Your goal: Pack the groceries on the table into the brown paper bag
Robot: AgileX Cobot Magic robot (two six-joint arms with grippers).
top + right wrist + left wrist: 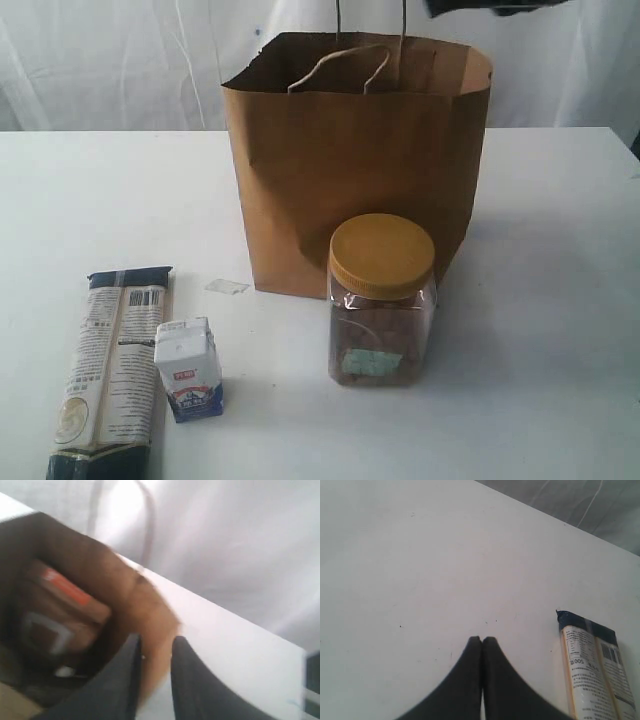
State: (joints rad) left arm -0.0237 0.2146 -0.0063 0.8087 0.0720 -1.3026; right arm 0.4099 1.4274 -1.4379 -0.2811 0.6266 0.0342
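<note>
The brown paper bag (360,170) stands open at the back of the table (540,300). In front of it stands a yellow-lidded clear jar (382,300). At the front left lie a long dark-blue pasta packet (115,370) and a small white carton (188,368). My right gripper (156,639) hovers over the bag's rim (145,605), jaws apart and empty. A brown-orange pouch (65,605) lies inside the bag. My left gripper (482,639) is shut and empty over bare tabletop, beside the pasta packet (595,675).
A small clear scrap (227,287) lies on the table left of the bag. A white curtain (100,60) hangs behind the table. The dark right arm (495,5) shows at the top edge above the bag. The right wrist view is blurred.
</note>
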